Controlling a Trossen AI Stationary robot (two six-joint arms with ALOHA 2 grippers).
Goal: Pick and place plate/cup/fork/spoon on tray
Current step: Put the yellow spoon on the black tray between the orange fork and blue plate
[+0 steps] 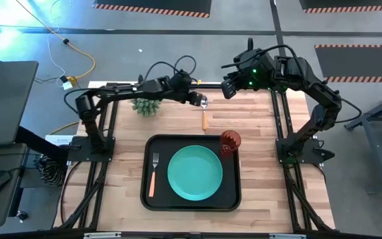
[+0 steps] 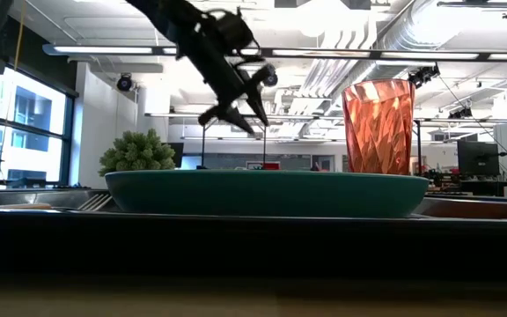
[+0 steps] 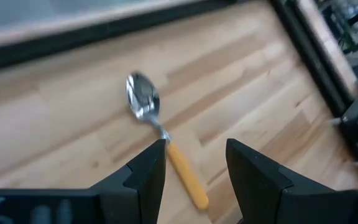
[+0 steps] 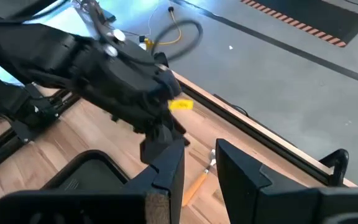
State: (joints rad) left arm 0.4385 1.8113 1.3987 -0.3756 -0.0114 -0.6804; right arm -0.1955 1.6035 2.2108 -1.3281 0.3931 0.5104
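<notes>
Steel bowl plus tan-orange handle: the spoon [image 3: 160,134] is judged light, rigid and slick, lying flat on the bare wooden table [image 1: 257,119], off the tray [image 1: 151,199] and just beyond its far rim. A low profile is expected, so the fingers would have to go nearly to the wood. The handle, mid-length, is judged the best hold; the rounded polished bowl would likely slip or pivot.

The left gripper [image 3: 194,165] is held over the spoon with fingers apart and nothing between them; in the left wrist view the handle runs into the gap between the two fingers. The right gripper [image 1: 229,88] is parked near the far table edge, just beside the spoon; its fingers are slightly apart.

The plate [image 1: 195,172], fork [image 1: 154,174] and cup [image 1: 230,141] are already seen on the tray.

Hidden or unclear:
- The spoon is not visible in the low view, blocked by plate and tray rim.
- The potted plant [image 1: 146,105] is partly covered by the left arm from above.
</notes>
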